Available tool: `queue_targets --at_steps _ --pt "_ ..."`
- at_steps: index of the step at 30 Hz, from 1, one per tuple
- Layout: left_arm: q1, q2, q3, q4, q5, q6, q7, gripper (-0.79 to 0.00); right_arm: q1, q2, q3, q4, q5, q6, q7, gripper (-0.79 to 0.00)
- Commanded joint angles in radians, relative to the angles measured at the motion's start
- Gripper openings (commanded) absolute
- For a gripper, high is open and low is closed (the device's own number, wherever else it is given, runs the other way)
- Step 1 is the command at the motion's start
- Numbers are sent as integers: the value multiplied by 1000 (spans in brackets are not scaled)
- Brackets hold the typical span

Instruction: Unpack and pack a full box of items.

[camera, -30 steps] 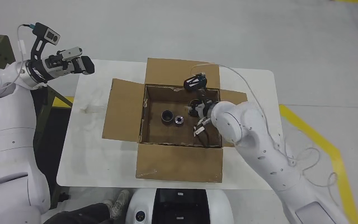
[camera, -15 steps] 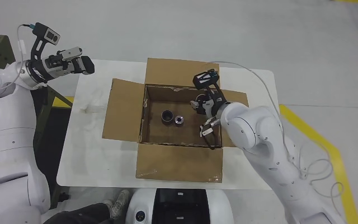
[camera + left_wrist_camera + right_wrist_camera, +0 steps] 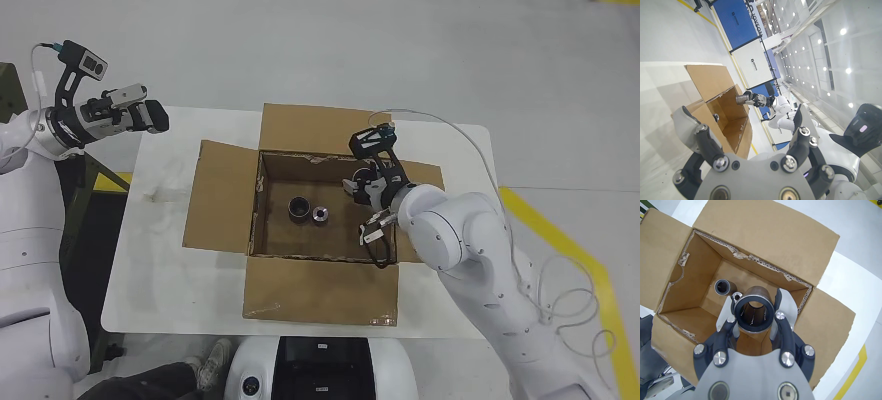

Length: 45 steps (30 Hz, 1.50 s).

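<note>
Right gripper (image 3: 755, 303) fingers clamp a dark steel cylindrical bearing (image 3: 753, 316). Beneath them, the brown cardboard box (image 3: 702, 275) holds only another bearing (image 3: 723, 287) and silver bushing (image 3: 737, 296). Left gripper (image 3: 152, 114) fingers spread, empty.

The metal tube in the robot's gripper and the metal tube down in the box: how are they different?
The held tube is clamped in the right gripper, up near the open top of the box; the other tube stands free on the box floor. The held tube shows rows of little balls inside; the other tube's inside looks dark. Both are round, hollow metal tubes with dark rims.
</note>
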Motion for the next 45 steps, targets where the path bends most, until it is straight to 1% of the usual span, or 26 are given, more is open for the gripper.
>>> queue_targets --at_steps 1,12,13,15,18,21,25,29,34,39,45 --pt "0 0 0 0 0 0 0 0 0 0 0 0 0 0 0 -785" --pt "0 0 0 0 0 0 0 0 0 0 0 0 0 0 0 -785" --pt "0 0 0 0 0 0 0 0 -6 0 4 0 2 1 -16 -785" --pt "0 0 0 0 0 0 0 0 -21 1 24 -14 22 4 -40 -785" --pt "0 0 0 0 0 0 0 0 -31 4 54 -46 13 6 -34 -785" --pt "0 0 0 0 0 0 0 0 -37 9 79 -81 -39 5 -13 -785" --pt "0 0 0 0 0 0 0 0 -47 15 132 -118 -52 9 8 -785" --pt "0 0 0 0 0 0 0 0 -71 21 206 -142 -32 14 28 -785" --pt "0 0 0 0 0 0 0 0 -129 30 324 -170 38 34 56 -785" --pt "0 0 0 0 0 0 0 0 -203 43 433 -181 31 32 64 -785" --pt "0 0 0 0 0 0 0 0 -274 53 525 -184 26 21 43 -785"
